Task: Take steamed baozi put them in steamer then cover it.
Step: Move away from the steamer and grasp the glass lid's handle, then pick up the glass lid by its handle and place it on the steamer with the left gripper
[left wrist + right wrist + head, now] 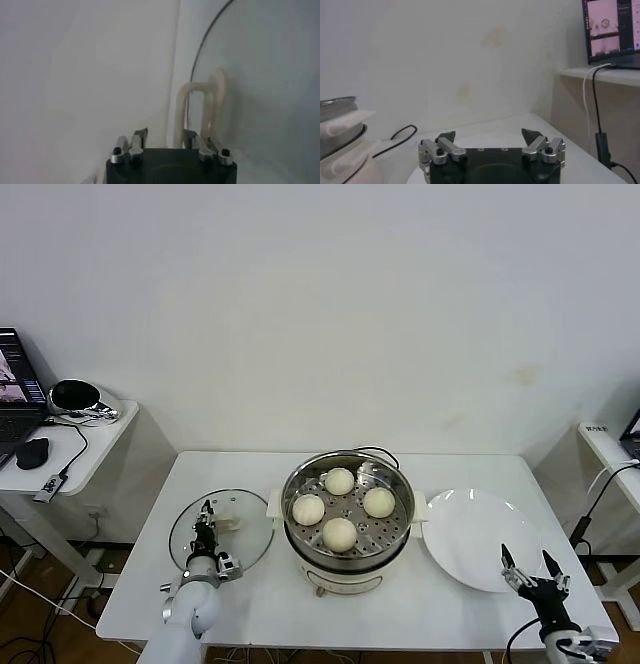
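Observation:
Four cream-white baozi lie on the perforated tray inside the steel steamer at the table's middle. The glass cover lies flat on the table left of the pot, its cream handle up. My left gripper is open just above the cover, right next to the handle. In the left wrist view the handle stands just beyond the left gripper, a little off to one side, on the cover. My right gripper is open and empty at the plate's front edge; it also shows in the right wrist view.
An empty white plate lies right of the steamer. A black cable runs behind the pot. A side table with a laptop, mouse and headphones stands at left; another shelf at right. The steamer's side shows in the right wrist view.

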